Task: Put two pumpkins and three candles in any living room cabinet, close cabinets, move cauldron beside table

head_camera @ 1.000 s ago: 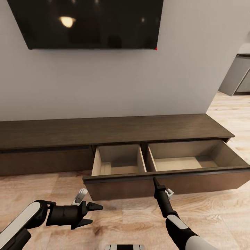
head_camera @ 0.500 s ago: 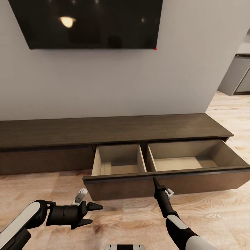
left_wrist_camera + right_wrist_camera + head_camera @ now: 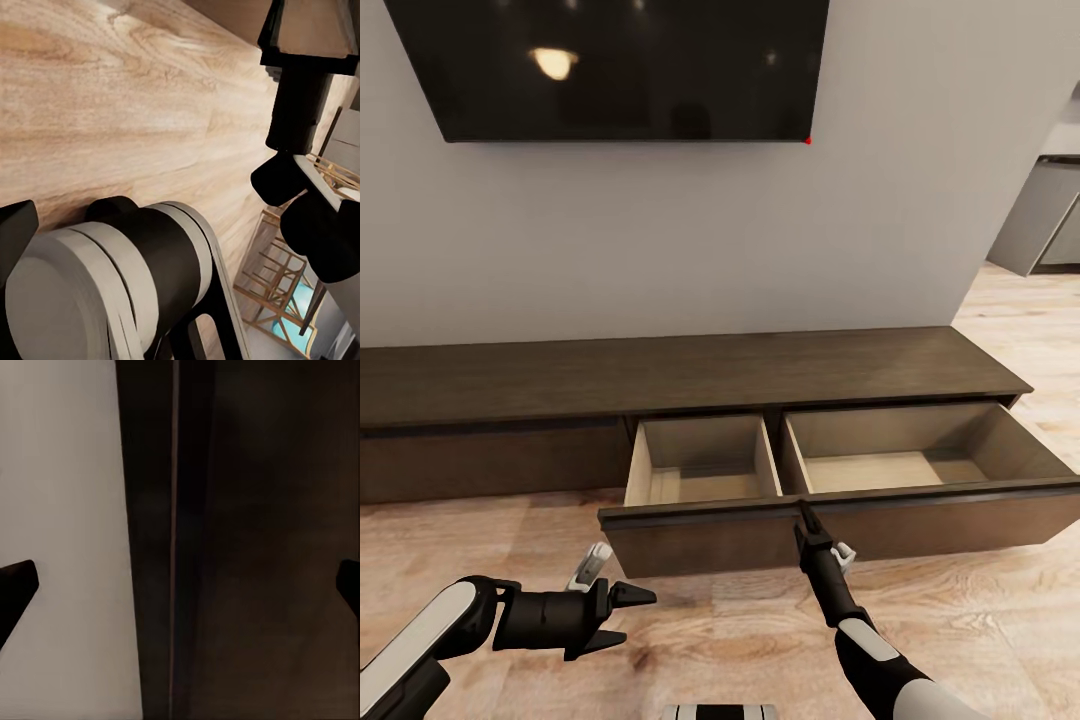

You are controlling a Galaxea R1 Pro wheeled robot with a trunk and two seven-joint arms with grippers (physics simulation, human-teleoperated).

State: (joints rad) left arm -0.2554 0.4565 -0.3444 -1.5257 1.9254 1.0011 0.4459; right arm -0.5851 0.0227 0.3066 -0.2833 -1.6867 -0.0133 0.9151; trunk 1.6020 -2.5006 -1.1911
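Observation:
The long dark brown cabinet [image 3: 690, 375] runs along the wall under a television. Its wide drawer is pulled out, with the drawer front [image 3: 700, 545] facing me. Both pale beige compartments, left [image 3: 705, 470] and right [image 3: 900, 455], hold nothing. My right gripper [image 3: 801, 512] is at the top edge of the drawer front, open, with its fingertips [image 3: 16, 585] spread wide on either side of that dark edge [image 3: 174, 540]. My left gripper [image 3: 638, 616] hangs open low over the wooden floor, left of the drawer, holding nothing. The pumpkins, candles, cauldron and table are out of view.
A black television [image 3: 620, 65] hangs on the grey wall above the unit. Grey kitchen cabinets [image 3: 1050, 220] stand at the far right beyond the wall's corner. Wooden floor [image 3: 980, 600] lies in front of the drawer.
My right gripper has crept slightly forward and up to the drawer front's top edge. The left arm and the drawer have not moved.

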